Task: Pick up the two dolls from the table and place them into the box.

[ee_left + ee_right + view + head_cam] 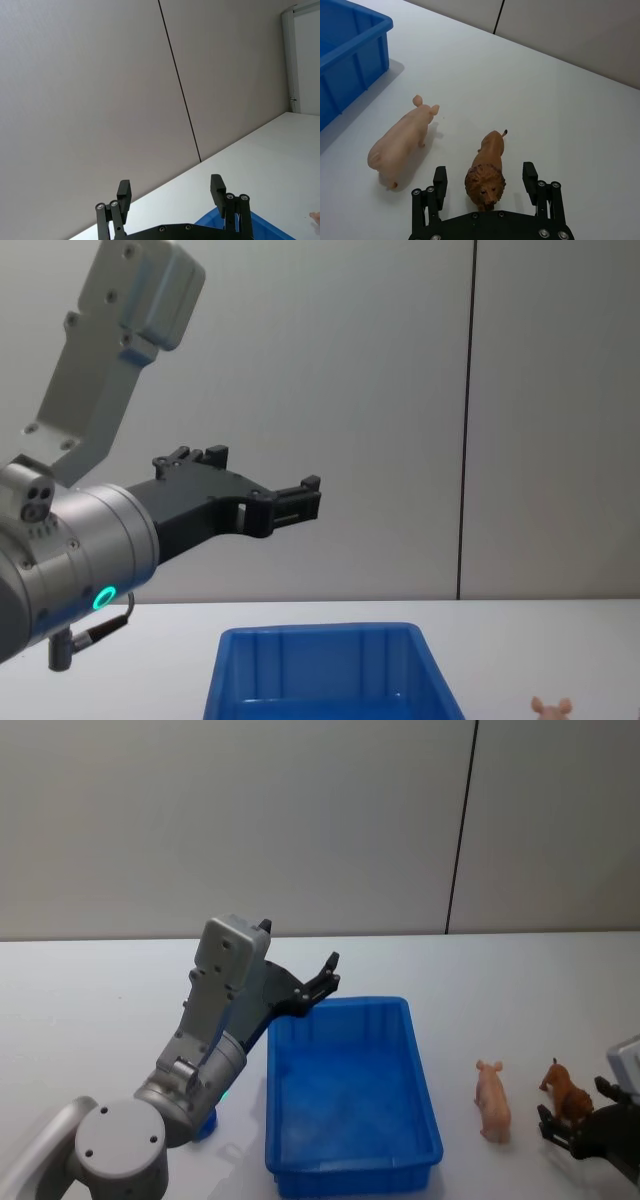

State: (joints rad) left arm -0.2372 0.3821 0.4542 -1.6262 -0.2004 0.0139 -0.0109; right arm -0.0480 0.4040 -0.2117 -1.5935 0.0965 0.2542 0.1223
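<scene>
Head view: the blue box (424, 1092) on the white table (90, 1020) has nothing inside. Right of it stand the pink pig (493, 1100), nose pointing away, and the brown lion (568, 1093), facing the right gripper (485, 173), whose fingers are spread around its head. The left gripper (327, 978) hangs above the box's far corner, fingers apart.

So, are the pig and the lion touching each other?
Apart. The right wrist view shows a strip of bare table between the pig and the lion, which stand side by side.
</scene>
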